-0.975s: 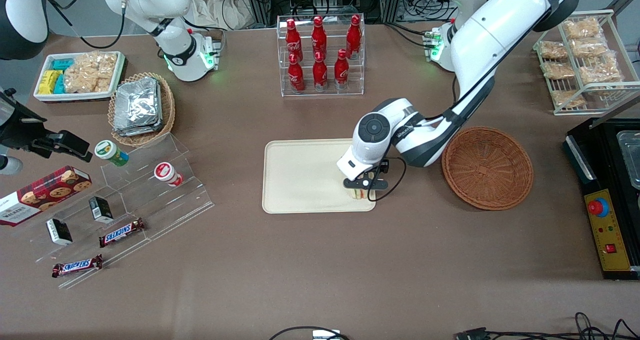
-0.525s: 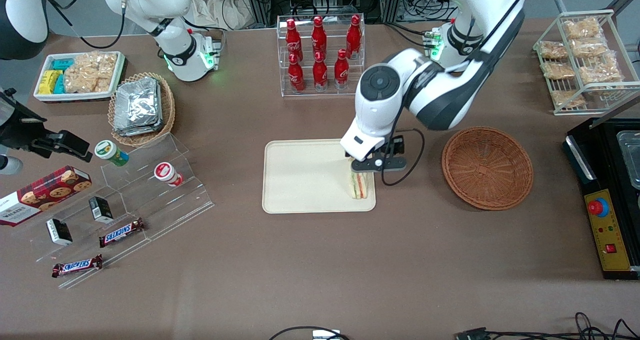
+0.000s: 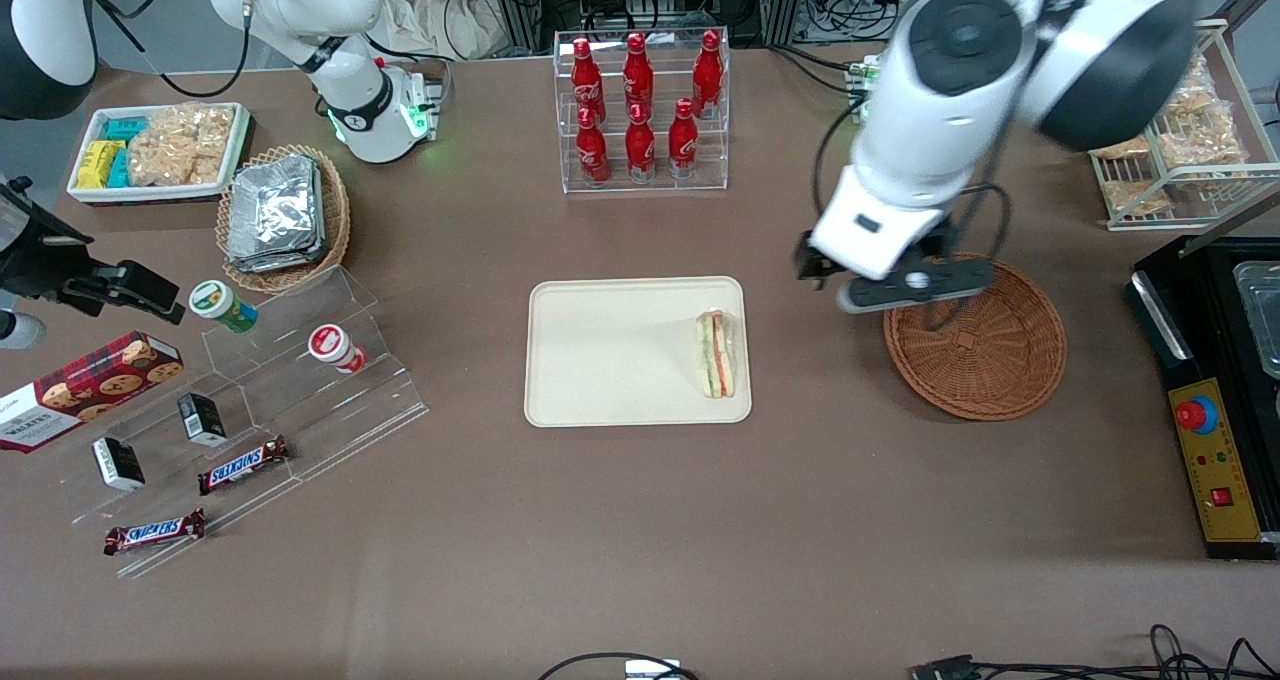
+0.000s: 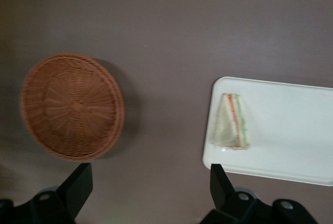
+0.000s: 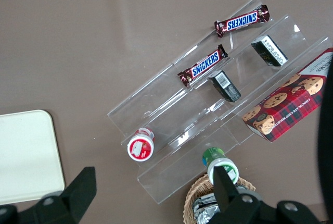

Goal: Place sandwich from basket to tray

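The sandwich (image 3: 716, 354) lies on the cream tray (image 3: 610, 350), near the tray's edge toward the working arm's end; it also shows in the left wrist view (image 4: 232, 122) on the tray (image 4: 291, 130). The reddish-brown basket (image 3: 975, 335) stands empty beside the tray and shows in the wrist view (image 4: 73, 105). My left gripper (image 3: 890, 285) is raised high above the table, between the tray and the basket, over the basket's rim. Its fingers (image 4: 78, 187) are spread wide apart with nothing between them.
A clear rack of red cola bottles (image 3: 640, 110) stands farther from the camera than the tray. A wire rack of snack bags (image 3: 1165, 120) and a black machine (image 3: 1215, 380) sit at the working arm's end. A tan basket of foil packs (image 3: 280, 215) and clear steps with snacks (image 3: 250, 400) lie toward the parked arm's end.
My gripper has let go of the sandwich, risen from the tray and swung toward the basket. The sandwich stays lying on the tray.
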Motion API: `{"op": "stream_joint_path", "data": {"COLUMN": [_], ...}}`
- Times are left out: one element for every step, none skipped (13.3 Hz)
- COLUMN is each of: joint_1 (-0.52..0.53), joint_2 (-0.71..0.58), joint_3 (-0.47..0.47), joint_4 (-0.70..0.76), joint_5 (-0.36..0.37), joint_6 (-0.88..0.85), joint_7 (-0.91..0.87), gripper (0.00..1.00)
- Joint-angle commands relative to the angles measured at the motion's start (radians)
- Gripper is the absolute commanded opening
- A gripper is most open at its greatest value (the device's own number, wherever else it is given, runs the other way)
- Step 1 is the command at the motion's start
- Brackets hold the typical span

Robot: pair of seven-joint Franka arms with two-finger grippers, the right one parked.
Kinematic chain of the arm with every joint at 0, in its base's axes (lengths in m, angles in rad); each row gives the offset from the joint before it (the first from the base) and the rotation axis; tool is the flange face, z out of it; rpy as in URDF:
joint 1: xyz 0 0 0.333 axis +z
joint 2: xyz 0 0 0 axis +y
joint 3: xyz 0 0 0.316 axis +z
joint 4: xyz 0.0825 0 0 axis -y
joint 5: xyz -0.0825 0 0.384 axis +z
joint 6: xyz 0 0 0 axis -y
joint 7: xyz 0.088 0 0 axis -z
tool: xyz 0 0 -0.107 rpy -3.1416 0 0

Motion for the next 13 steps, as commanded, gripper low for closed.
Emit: {"op": "stream_joint_path", "data": {"joint_1": [-0.014, -0.078, -0.142, -0.202, -0.256, -0.281, -0.281, -0.273, -0.272, -0.272, -0.272, -0.275, -0.276], "joint_2": [-0.102, -0.131, -0.173, -0.207, -0.251, -0.294, -0.306, -0.304, -0.300, -0.290, -0.273, -0.242, -0.215], "joint_3": [0.104, 0.204, 0.328, 0.432, 0.535, 0.612, 0.657, 0.686, 0.726, 0.755, 0.766, 0.767, 0.768], "joint_4": [-0.061, -0.083, -0.120, -0.165, -0.224, -0.289, -0.309, -0.305, -0.297, -0.286, -0.262, -0.204, -0.159], "joint_5": [-0.028, -0.048, -0.084, -0.123, -0.141, -0.147, -0.163, -0.177, -0.190, -0.203, -0.204, -0.191, -0.187], "joint_6": [-0.040, -0.042, -0.031, -0.017, 0.021, 0.064, 0.072, 0.070, 0.072, 0.073, 0.073, 0.066, 0.034], "joint_7": [0.099, 0.139, 0.176, 0.214, 0.275, 0.361, 0.412, 0.453, 0.516, 0.554, 0.567, 0.553, 0.552], "gripper": [1.00, 1.00, 1.00, 1.00, 1.00, 1.00, 1.00, 1.00, 1.00, 1.00, 1.00, 1.00, 1.00]}}
